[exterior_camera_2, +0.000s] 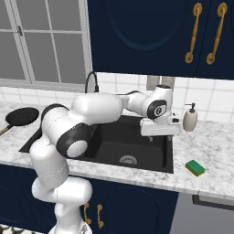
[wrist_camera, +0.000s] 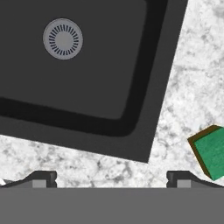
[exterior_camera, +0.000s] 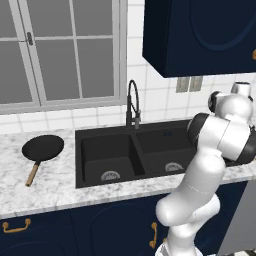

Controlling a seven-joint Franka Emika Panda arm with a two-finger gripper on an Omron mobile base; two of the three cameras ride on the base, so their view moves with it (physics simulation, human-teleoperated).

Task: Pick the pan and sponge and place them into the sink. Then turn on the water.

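Note:
The black pan with its wooden handle lies on the marble counter left of the sink; it also shows as the pan at the far left. The green sponge rests on the counter right of the sink. My gripper hovers over the right rim of the right basin, open and empty. Looking down from the hand, the gripper has its fingertips wide apart, the sink corner and drain are above them, and the sponge is at the right edge.
A tall black faucet arches behind the basins' divider. A soap dispenser stands on the counter behind the sponge, near my hand. Dark blue cabinets hang overhead. A window fills the wall behind the pan.

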